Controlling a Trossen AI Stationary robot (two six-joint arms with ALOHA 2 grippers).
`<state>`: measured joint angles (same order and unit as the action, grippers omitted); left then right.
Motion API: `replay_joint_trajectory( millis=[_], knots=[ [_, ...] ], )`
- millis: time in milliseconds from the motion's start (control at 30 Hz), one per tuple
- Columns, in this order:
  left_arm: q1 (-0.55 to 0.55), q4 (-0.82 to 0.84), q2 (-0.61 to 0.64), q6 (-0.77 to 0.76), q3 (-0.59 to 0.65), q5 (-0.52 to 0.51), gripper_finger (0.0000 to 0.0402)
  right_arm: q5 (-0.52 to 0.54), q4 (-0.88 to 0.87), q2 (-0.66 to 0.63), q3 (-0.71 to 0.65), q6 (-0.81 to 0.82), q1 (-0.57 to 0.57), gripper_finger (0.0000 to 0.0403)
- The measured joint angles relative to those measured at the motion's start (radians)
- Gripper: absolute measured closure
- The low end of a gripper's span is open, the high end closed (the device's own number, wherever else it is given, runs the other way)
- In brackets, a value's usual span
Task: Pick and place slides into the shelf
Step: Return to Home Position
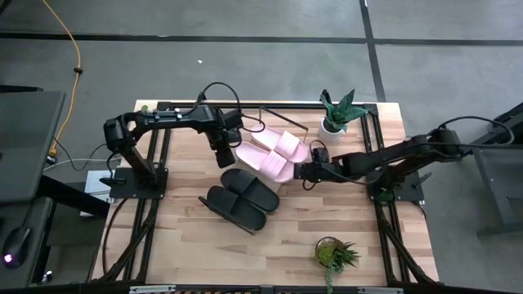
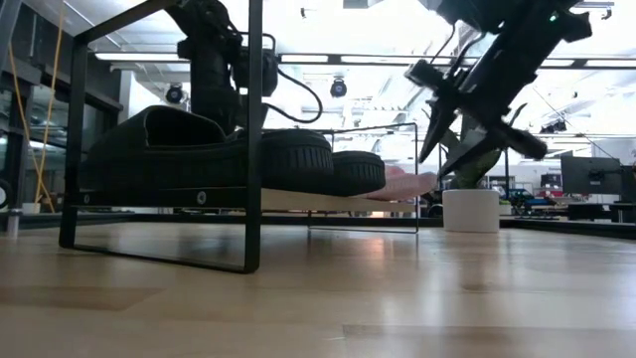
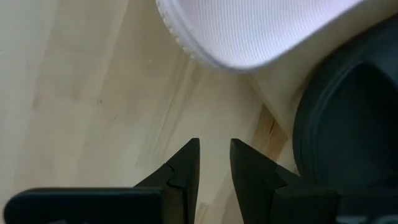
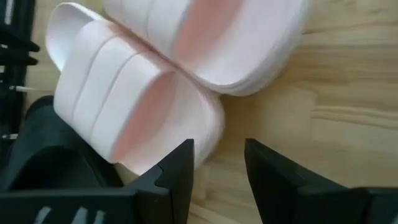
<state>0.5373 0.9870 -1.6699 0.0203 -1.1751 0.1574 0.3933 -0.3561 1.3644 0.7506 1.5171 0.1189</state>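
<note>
Two pale pink slides [image 1: 274, 151] and two black slides [image 1: 241, 196] lie side by side, soles down, on the shelf's light board [image 2: 298, 199] inside its black wire frame [image 2: 253, 129]. My left gripper [image 1: 225, 159] points down beside the pink slides' left end and stands a little open over bare wood [image 3: 214, 146]. A pink slide [image 3: 249, 31] and a black slide [image 3: 348, 124] lie just past its fingers. My right gripper [image 1: 304, 171] slants down at the pink slides' right end. It stands open [image 4: 217, 149], above and clear of the nearer pink slide [image 4: 137, 106].
A small plant in a white pot [image 1: 335, 122] stands at the far side, right behind my right gripper [image 2: 447, 139]. A second plant [image 1: 335, 255] sits near the front right. Bare tabletop [image 1: 188, 245] lies toward the near left.
</note>
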Motion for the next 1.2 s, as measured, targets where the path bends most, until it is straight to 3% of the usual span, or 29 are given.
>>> replay_joint_trajectory(
  millis=[233,567,700,933,1067,1200],
  knots=[
    [0.000,0.069,0.100,0.001,-0.031,0.015,0.0323,0.016,-0.057,-0.143,0.000,-0.115,0.028,0.0269],
    [-0.001,0.027,0.459,-0.081,-0.059,0.031,0.0323,-0.010,0.019,-0.372,0.000,-0.438,0.047,0.0272],
    [0.000,-0.014,0.586,-0.088,-0.059,0.044,0.0323,-0.029,0.001,-0.447,0.000,-0.534,0.047,0.0301],
    [-0.001,0.047,0.711,-0.107,-0.028,0.095,0.0323,-0.074,-0.082,-0.514,0.000,-0.586,0.045,0.0395],
    [-0.001,0.094,0.756,-0.130,-0.005,0.144,0.0334,-0.099,-0.105,-0.515,0.000,-0.609,0.045,0.0393],
    [-0.001,0.042,0.808,-0.172,0.012,0.171,0.0374,-0.114,-0.071,-0.519,0.000,-0.661,0.045,0.0401]
  ],
)
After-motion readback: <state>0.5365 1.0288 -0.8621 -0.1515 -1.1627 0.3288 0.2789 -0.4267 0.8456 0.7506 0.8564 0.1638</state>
